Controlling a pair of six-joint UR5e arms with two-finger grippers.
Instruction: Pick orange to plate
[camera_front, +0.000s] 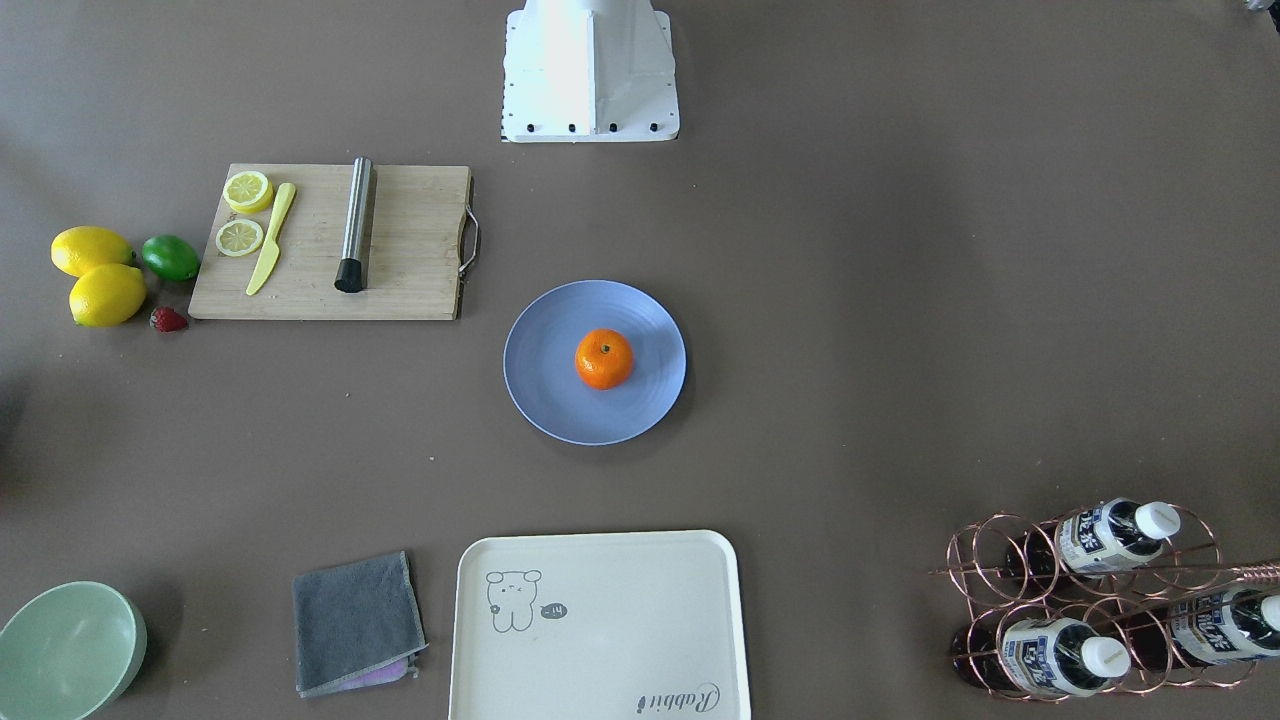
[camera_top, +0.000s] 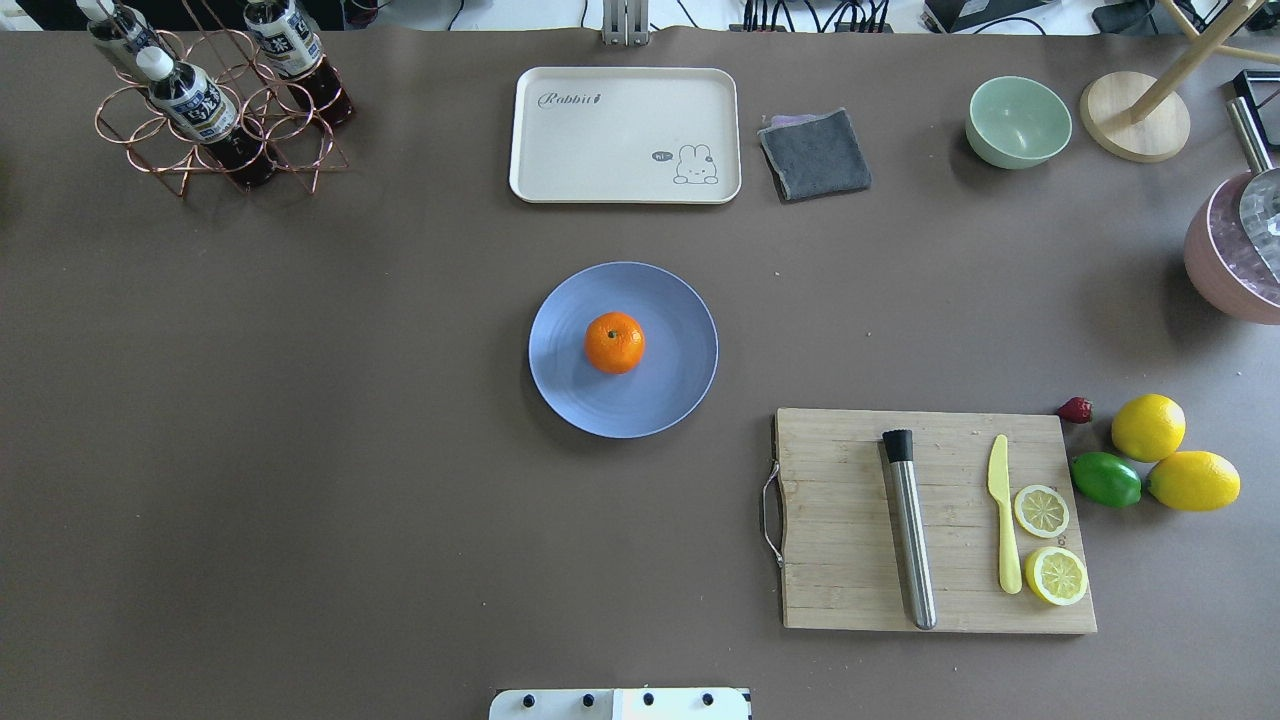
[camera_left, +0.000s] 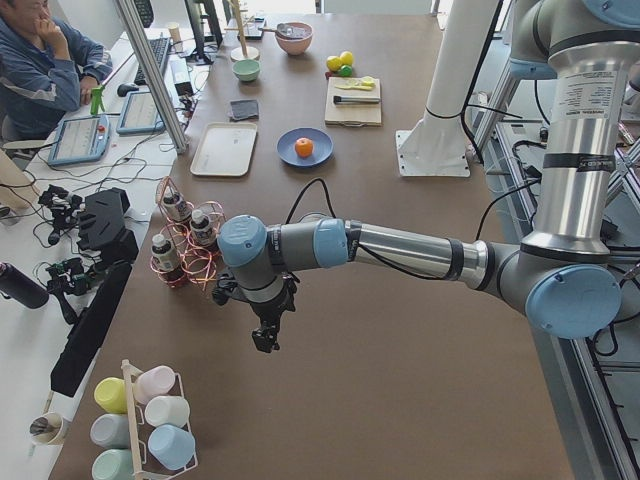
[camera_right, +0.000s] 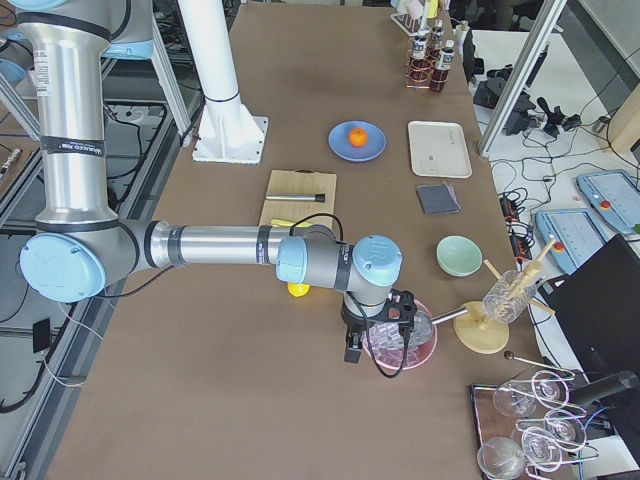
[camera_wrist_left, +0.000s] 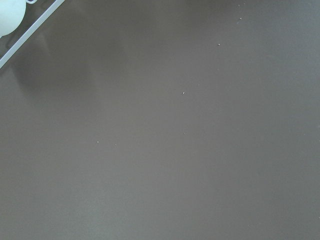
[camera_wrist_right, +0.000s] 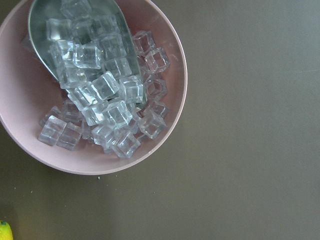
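The orange (camera_front: 604, 358) sits on the blue plate (camera_front: 540, 395), close to the middle and slightly toward the robot's left. Its stem dot faces up, and bare plate shows all the way around it. I judge the placing itself done, so what I have in hand is finishing cleanly.

Both arms are out at opposite ends of the table, well apart from the plate. The left claw (camera_left: 265, 338) hangs over bare table near the wire bottle rack (camera_left: 185, 250). The right claw (camera_right: 352, 348) hangs above the pink bowl (camera_wrist_right: 181, 75) of ice, which has a metal scoop (camera_wrist_right: 50, 20) lying in it. Only the side cameras show either claw, and the wrist cameras show no fingers. So I cannot tell whether each claw is spread or pressed together.

To close out well, I would first check that both top-down views agree the fruit lies fully inside the rim, which they do. If I park the arms, I would lift each one straight up before swinging it. That keeps the right arm off the bowl and scoop, and the left arm off the rack. I would route neither arm over the plate. The plate is shallow and the fruit is round, so I expect even a light knock could roll it off.
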